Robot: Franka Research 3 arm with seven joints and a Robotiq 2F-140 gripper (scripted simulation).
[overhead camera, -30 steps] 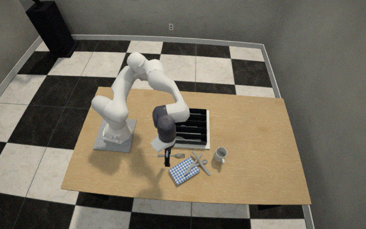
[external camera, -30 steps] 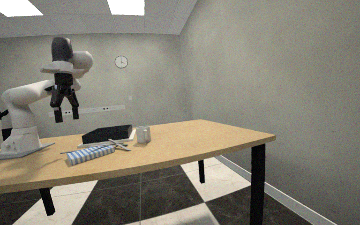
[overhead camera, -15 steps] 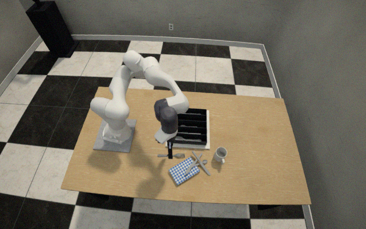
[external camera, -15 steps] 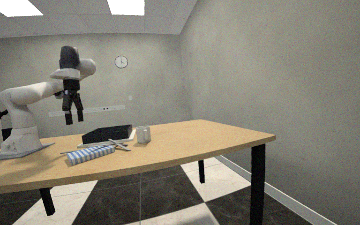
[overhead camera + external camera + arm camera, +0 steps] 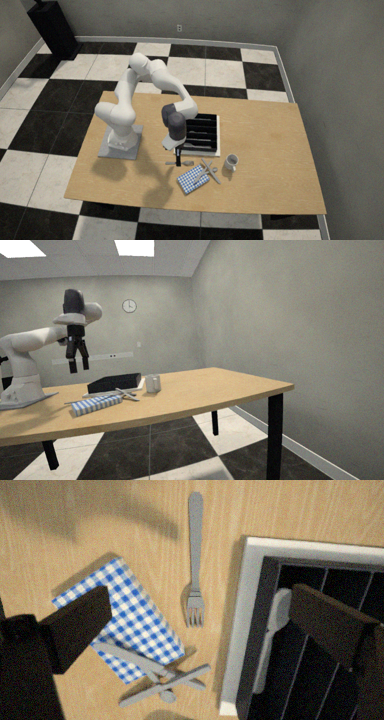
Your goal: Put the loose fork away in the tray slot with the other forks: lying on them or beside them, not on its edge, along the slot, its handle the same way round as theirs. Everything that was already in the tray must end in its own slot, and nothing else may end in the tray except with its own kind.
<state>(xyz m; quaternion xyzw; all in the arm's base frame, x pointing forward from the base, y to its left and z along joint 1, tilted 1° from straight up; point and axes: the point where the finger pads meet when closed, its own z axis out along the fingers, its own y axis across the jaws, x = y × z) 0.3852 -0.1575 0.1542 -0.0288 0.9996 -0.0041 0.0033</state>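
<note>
The loose grey fork lies flat on the wooden table between the blue checked napkin and the black cutlery tray. Its tines point toward the bottom of the wrist view. It also shows in the top view, partly behind the fingers. My gripper is open and empty, well above the table and over the fork. The tray sits on a white mat, and a spoon lies in its nearest slot. I cannot make out the forks in the tray.
A knife and another utensil lie crossed on the napkin's corner and the table. A white mug stands to the right of them. The arm's base is at the table's left.
</note>
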